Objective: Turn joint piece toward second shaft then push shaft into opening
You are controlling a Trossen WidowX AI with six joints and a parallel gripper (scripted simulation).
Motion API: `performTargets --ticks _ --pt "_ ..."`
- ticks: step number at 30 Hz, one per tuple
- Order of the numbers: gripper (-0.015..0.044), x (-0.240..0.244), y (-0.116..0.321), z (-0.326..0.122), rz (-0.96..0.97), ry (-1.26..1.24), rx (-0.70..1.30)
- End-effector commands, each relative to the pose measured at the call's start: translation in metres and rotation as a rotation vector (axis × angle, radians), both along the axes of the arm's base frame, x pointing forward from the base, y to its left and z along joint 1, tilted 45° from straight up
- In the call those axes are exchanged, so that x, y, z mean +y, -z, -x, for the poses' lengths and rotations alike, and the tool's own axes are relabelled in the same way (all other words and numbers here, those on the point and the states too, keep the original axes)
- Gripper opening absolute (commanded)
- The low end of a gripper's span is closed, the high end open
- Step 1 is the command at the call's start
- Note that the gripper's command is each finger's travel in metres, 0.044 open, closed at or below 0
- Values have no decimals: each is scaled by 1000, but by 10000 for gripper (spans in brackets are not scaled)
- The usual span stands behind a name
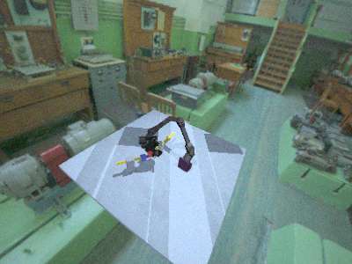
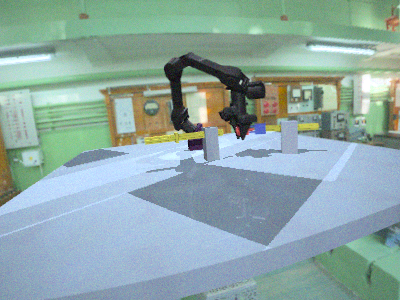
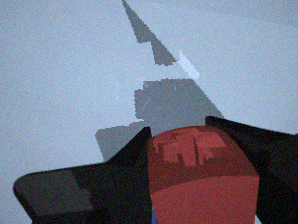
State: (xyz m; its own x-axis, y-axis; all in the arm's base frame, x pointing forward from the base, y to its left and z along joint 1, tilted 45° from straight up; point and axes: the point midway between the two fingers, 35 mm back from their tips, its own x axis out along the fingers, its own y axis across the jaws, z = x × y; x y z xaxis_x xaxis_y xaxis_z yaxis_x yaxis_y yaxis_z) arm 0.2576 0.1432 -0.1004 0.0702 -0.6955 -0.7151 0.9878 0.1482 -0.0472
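Note:
The red joint piece point(image 1: 150, 154) point(image 2: 238, 132) point(image 3: 202, 180) sits beside the blue hinge part point(image 1: 143, 157) point(image 2: 260, 128) on the end of the first yellow shaft point(image 1: 121, 163) point(image 2: 310, 126). That shaft is held by a grey block point(image 2: 289, 137). The second yellow shaft point(image 1: 169, 137) point(image 2: 165, 138) passes the other grey block point(image 2: 211, 145) at an angle to the first; it is not visible in the wrist view. My black gripper point(image 1: 151, 153) point(image 2: 242, 136) point(image 3: 178, 128) is shut on the red joint piece, one finger on each side. Where its opening points is hidden.
The arm's purple base point(image 1: 185, 165) point(image 2: 195, 144) stands on the pale table point(image 1: 189, 211) point(image 2: 100, 250), and the arm arches over to the joint. The second shaft and its block stand close to the gripper. Dark shadows lie on the table.

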Motion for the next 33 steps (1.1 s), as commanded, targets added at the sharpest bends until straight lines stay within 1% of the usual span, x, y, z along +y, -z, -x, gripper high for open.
performTargets --ticks 1,3,8,9,11,22,33 --pt "0 0 0 0 1 1 -1" --pt "0 0 0 0 1 1 -1" --pt "131 0 0 0 1 1 -1" --pt "147 0 0 0 1 1 -1" --pt "147 0 0 0 1 1 -1" --pt "436 0 0 0 1 1 -1" --pt "440 0 0 0 1 1 -1"
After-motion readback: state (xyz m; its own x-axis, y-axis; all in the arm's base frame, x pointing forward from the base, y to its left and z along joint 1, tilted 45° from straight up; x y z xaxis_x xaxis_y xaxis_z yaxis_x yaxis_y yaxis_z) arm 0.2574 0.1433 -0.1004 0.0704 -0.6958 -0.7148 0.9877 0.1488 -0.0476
